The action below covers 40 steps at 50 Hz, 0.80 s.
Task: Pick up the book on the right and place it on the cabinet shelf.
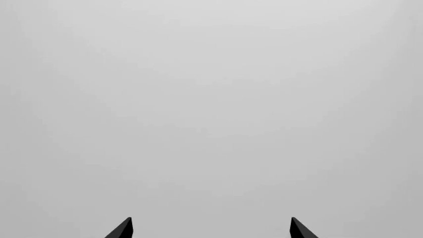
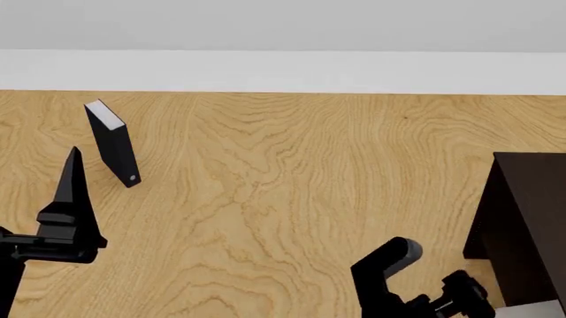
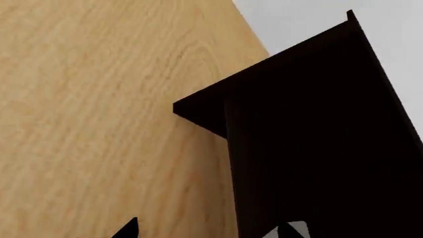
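**A:** Where is the book we want? At ten o'clock in the head view we only see the slim black book [image 2: 113, 142], standing on end on the table [image 2: 292, 199], and that is the wrong one.

**B:** We cannot find ours with any certainty. A pale grey strip [image 2: 541, 310] shows at five o'clock, in front of the dark cabinet [image 2: 526, 218]. It may be the book, but too little of it shows to tell.

**A:** And our grippers?

**B:** The left gripper [image 1: 211, 229] is spread wide, empty and pointing at blank wall. The right gripper [image 3: 208, 230] is also wide, with nothing between its tips. It faces the cabinet's side, and we cannot make out the shelf in that darkness.

**A:** How do we expect the book to handle?

**B:** We judge a thick hardcover to be stiff and fairly heavy, with a smooth cover that could slip. We would clamp across both covers near the middle of its length, close to the spine. That way the pages stay shut and it does not swing.
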Available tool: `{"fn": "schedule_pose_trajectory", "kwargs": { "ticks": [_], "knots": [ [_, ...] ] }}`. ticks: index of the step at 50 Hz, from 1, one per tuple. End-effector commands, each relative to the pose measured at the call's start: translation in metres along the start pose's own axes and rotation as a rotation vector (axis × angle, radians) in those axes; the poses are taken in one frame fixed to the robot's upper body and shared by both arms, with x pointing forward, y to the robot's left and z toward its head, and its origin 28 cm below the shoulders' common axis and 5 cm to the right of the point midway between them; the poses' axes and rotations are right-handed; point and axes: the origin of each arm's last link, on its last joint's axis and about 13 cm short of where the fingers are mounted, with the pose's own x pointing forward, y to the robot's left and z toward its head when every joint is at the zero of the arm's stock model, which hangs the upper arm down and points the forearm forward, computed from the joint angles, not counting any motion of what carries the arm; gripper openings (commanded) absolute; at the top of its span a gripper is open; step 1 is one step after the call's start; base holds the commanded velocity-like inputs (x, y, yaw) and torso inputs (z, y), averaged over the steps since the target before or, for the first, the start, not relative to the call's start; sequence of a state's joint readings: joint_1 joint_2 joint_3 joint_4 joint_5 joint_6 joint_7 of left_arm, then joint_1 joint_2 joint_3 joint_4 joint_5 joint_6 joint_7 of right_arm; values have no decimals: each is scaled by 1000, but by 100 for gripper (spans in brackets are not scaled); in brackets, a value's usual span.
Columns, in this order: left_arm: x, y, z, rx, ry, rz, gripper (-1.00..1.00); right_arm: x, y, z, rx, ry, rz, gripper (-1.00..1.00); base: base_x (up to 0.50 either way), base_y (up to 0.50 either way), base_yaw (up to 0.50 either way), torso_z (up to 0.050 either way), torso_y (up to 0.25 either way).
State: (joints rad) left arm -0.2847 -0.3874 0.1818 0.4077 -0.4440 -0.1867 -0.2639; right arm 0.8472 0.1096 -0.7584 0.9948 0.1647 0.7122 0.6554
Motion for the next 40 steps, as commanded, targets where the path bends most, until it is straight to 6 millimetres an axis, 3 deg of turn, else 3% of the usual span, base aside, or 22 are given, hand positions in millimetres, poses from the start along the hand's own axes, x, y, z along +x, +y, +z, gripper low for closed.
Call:
{"fn": "schedule_pose_trajectory", "kwargs": {
  "ticks": [1, 18, 40],
  "knots": [
    [0, 0, 0, 1, 1, -1, 100, -16, -8, 4, 202, -44, 195, 100, 0, 0, 0, 0, 0],
    [-1, 0, 0, -1, -3, -2, 100, -36, -14, 0, 328, 8, 392, 100, 0, 0, 0, 0, 0],
    [-1, 0, 0, 2, -2, -2, 100, -30, -30, -18, 354, 122, 432, 100, 0, 0, 0, 0, 0]
  ]
}}
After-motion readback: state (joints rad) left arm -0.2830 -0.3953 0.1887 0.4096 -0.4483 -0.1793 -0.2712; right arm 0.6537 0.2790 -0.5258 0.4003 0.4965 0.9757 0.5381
